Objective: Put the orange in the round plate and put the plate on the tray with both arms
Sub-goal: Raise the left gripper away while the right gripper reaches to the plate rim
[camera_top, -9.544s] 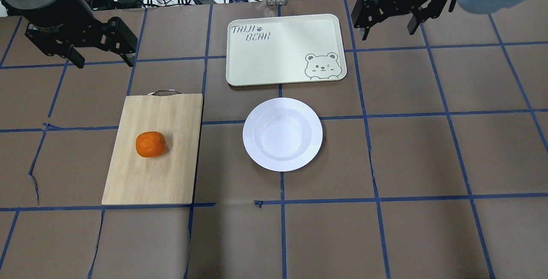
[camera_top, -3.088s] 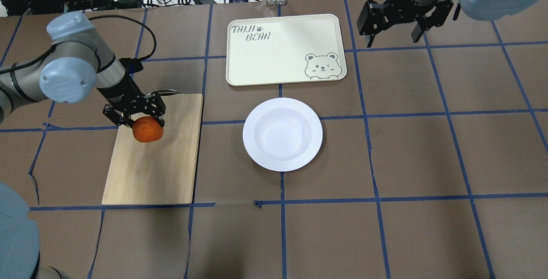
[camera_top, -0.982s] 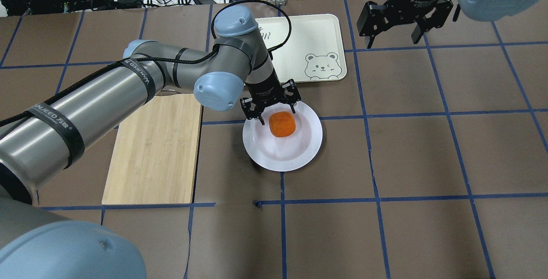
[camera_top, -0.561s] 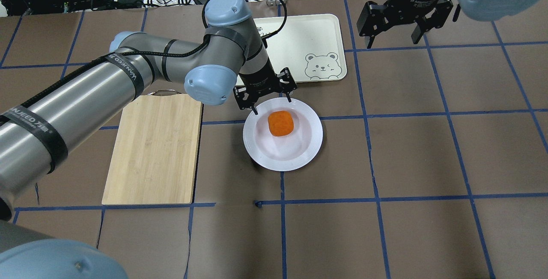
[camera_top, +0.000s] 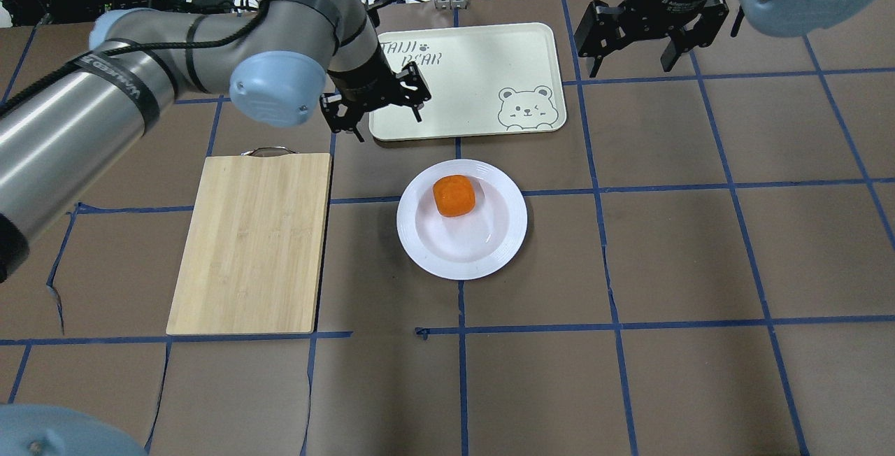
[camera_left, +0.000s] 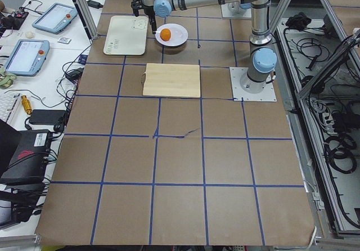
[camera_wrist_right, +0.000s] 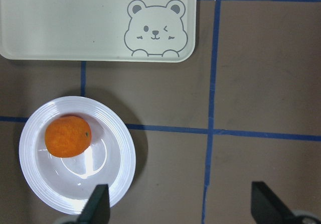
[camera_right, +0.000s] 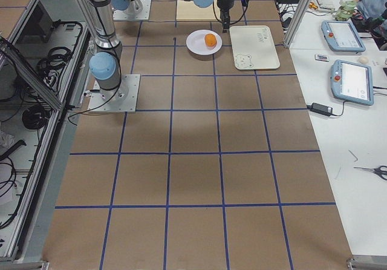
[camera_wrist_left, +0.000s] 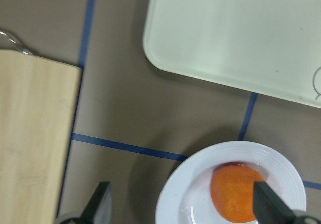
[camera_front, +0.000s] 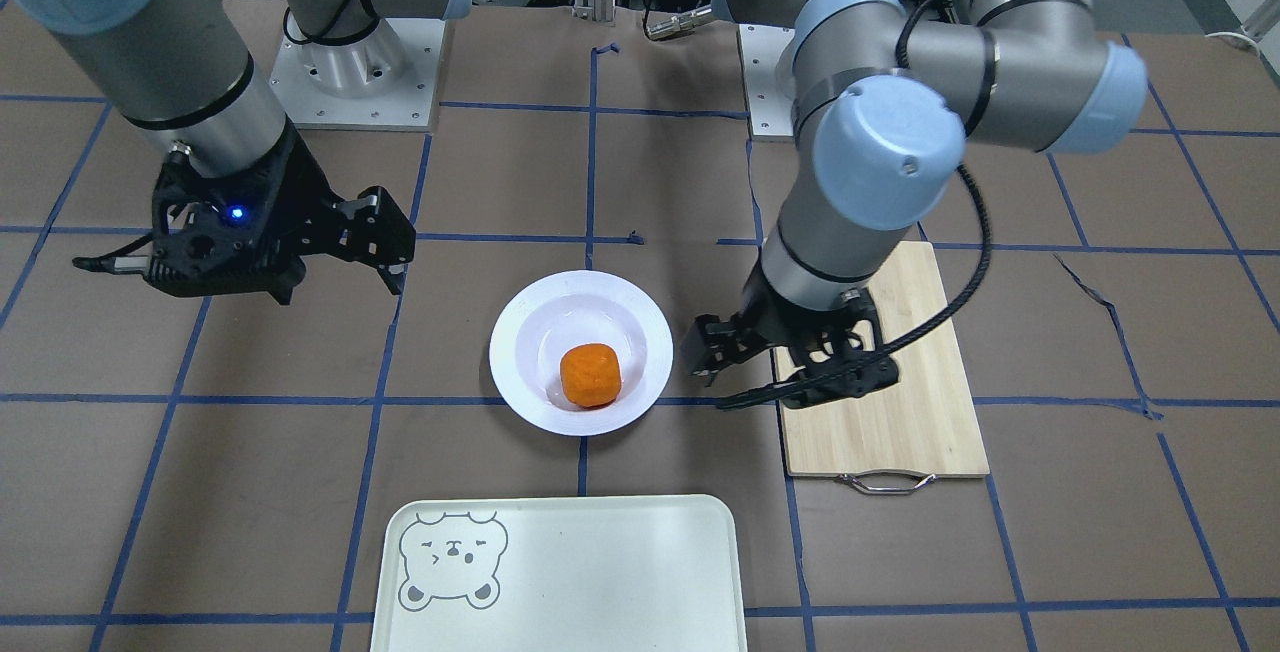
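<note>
table (camera_top: 699,267): brown paper, blue tape grid. everything sits in the robot's far half.
left arm (camera_top: 140,92) reaches across toward the middle. right arm (camera_front: 150,32) is up over its own side, well clear of the plate.
bamboo cutting board (camera_top: 252,246): flat on the left side, metal handle pointing away from the robot.
tray (camera_top: 475,99): flat at the far edge, centre, bear print on its near-right corner seen from overhead.
round plate (camera_top: 507,246): on the table just in front of the tray, narrow gap between them, not touching. not on the tray yet.
left gripper (camera_top: 389,129): jaws spread wide, holding nothing. it hangs above the table between board, tray corner and plate, touching none of them. the wrist view shows the two fingers (camera_wrist_left: 100,204) far apart.
right gripper (camera_top: 631,70): jaws also wide apart and empty, raised off the tray's right side.
orange (camera_top: 454,195): sitting in the plate's sunken centre, off-centre toward the tray, free of both grippers.
</note>
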Controlling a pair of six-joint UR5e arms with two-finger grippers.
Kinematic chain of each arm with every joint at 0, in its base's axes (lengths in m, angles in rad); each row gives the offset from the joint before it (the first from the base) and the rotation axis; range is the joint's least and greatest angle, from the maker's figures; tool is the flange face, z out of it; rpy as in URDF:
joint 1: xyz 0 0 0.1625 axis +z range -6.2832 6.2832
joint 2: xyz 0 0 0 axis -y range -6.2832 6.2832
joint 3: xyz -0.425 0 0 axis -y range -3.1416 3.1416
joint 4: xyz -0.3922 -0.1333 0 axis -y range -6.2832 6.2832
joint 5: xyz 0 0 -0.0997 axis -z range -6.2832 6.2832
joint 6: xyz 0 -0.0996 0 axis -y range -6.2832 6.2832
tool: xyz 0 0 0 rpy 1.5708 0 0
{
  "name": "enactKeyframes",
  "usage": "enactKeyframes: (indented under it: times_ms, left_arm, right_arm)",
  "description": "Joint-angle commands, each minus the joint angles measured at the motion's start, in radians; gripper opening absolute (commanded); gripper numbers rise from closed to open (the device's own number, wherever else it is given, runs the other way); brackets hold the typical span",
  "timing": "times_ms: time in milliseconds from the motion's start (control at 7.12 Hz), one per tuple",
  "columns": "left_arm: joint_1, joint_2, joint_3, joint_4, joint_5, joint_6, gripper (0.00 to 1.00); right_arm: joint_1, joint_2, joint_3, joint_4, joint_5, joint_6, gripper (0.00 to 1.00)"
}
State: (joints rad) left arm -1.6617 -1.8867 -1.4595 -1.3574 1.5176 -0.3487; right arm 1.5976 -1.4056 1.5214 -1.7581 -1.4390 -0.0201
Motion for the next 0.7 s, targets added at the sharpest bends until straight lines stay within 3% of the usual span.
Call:
enactKeyframes:
  times_ms: [0,281,561]
  left_arm:
    - [0.094,0.072,0.126,-0.198,0.05,0.1,1.0]
    - [0.112,0.124,0.14,-0.246,0.092,0.099,1.0]
    - [0.152,0.138,0.125,-0.201,0.11,0.102,1.0]
  right_arm:
    - [0.005,0.039,0.215,-0.299,0.089,0.043,1.0]
    - [0.021,0.051,0.412,-0.553,0.095,0.127,1.0]
    - [0.041,0.107,0.492,-0.656,0.233,0.22,1.0]
